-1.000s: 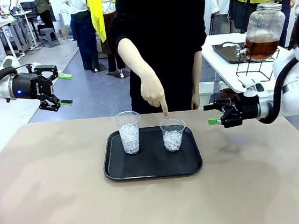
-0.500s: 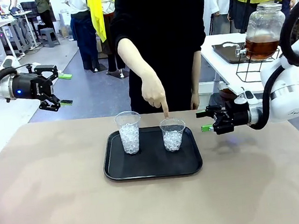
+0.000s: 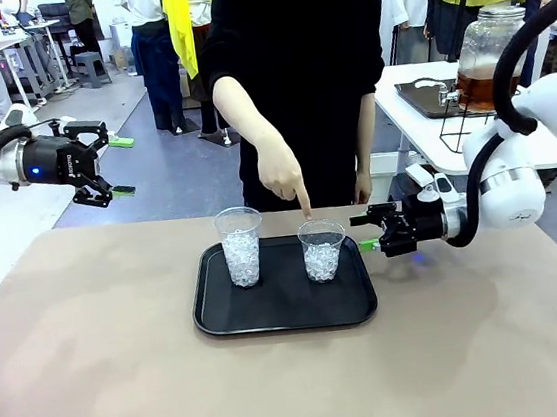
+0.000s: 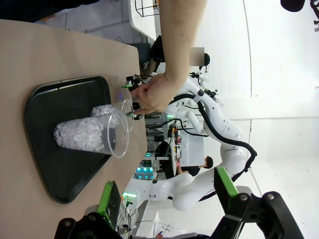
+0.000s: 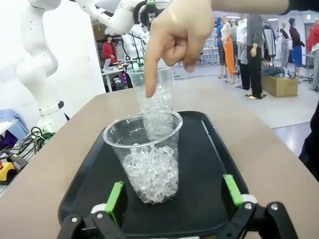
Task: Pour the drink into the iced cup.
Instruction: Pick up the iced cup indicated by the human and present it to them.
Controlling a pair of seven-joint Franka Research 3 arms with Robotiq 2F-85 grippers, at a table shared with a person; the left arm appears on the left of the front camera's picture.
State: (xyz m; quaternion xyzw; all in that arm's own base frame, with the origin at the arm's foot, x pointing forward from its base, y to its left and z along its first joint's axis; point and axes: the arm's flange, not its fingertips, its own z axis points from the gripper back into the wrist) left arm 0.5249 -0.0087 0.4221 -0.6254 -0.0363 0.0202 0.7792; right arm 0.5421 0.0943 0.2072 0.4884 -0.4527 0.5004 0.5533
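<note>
Fingers of the right gripper [image 3: 367, 233] stand wide just beside the iced cup [image 3: 322, 250] a hand [image 3: 281, 173] points at — a bump could tip it. Left gripper [image 3: 123, 167] hangs wide too; the drink [image 3: 475, 93] sits well apart in its jar [image 3: 491, 43].

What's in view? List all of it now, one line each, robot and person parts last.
table: 1, tan, foreground
tray: 1, black, table's middle
taller cup: 1, clear, iced, tray's left
shorter cup: 1, clear, iced, tray's right
jar: 1, clear glass, white side table, far right
drink: 1, amber, inside jar
left hand: 1, black, green pads, open, raised at far left
right hand: 1, black, green pads, open, beside tray's right edge
person's hand: 1, pointing down at shorter cup
</note>
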